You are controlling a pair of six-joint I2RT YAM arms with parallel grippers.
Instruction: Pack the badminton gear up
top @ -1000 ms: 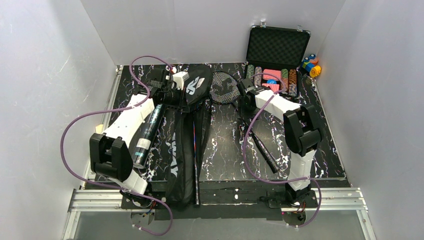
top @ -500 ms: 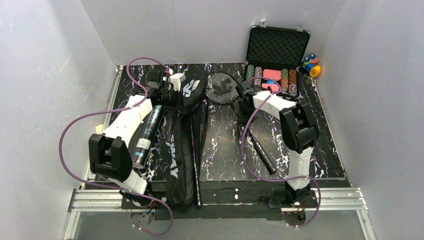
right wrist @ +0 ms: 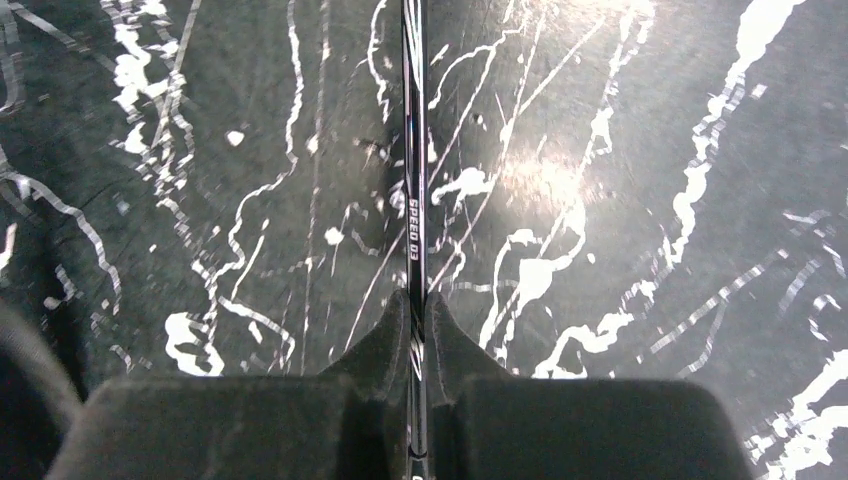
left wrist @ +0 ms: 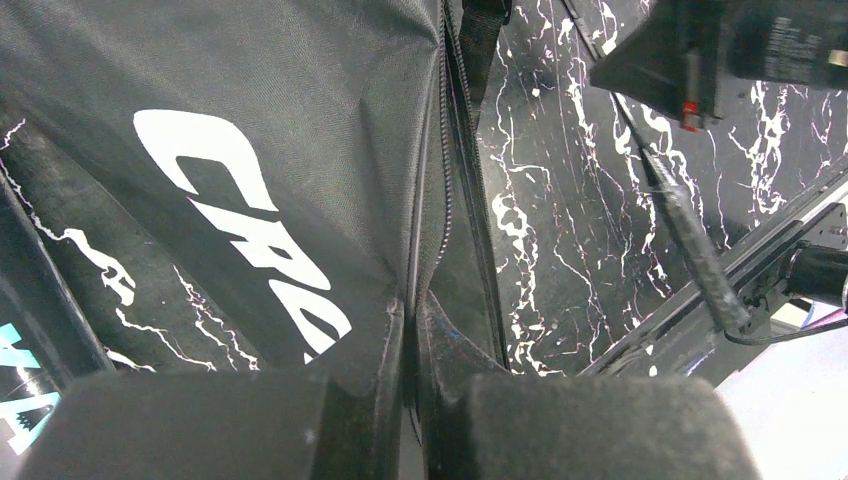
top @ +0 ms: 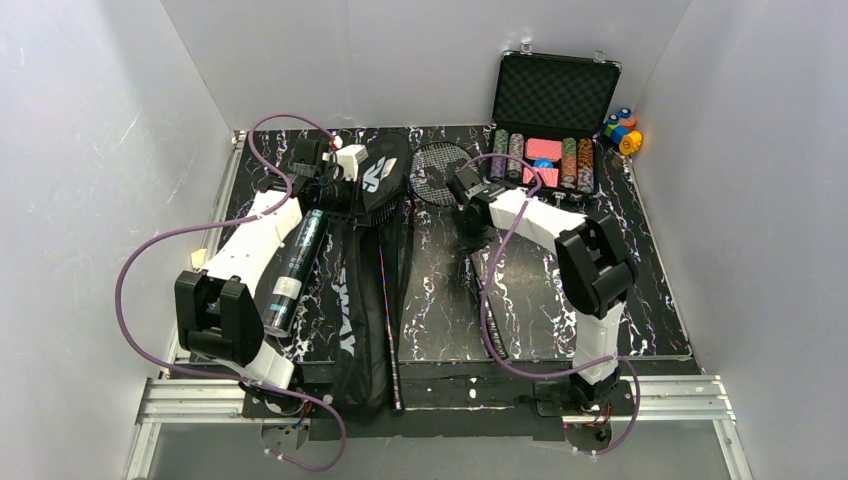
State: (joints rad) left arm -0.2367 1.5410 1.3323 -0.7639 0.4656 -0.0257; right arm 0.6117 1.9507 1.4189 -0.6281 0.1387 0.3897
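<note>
Right gripper (right wrist: 416,322), wide a second ago, now pinches the racquet (right wrist: 412,150) by its shaft, which runs straight ahead from between the jaws; the racquet has shifted leftward. Left gripper (left wrist: 410,340) stays clamped on the bag (left wrist: 250,110) seam.

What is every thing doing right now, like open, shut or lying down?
bag: lying flat, flap open.
racquet: lying on the table, shaft pinched.
tube: lying on its side.
chip case: open, lid up.
left pincer: shut on bag.
right pincer: shut on racquet.
</note>
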